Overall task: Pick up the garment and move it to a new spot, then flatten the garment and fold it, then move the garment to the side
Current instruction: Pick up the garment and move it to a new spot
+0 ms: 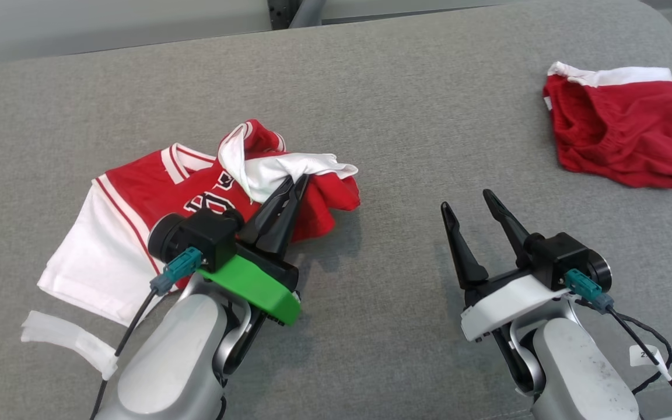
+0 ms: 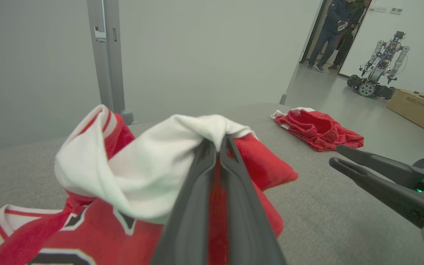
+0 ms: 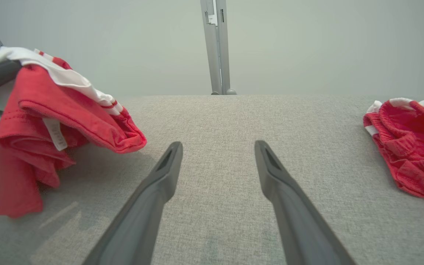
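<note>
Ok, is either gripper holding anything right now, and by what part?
The left gripper is shut on the red and white jersey, pinching a bunched white fold of its fabric. The right gripper is open and holds nothing.

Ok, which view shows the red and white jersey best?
The head view: the jersey lies nearly whole, white side panel, lettering and the bunch pinched by the left end effector. The left wrist view crops the jersey to bunched fabric at the tips; the right wrist view catches a lifted red fold at its left edge.
</note>
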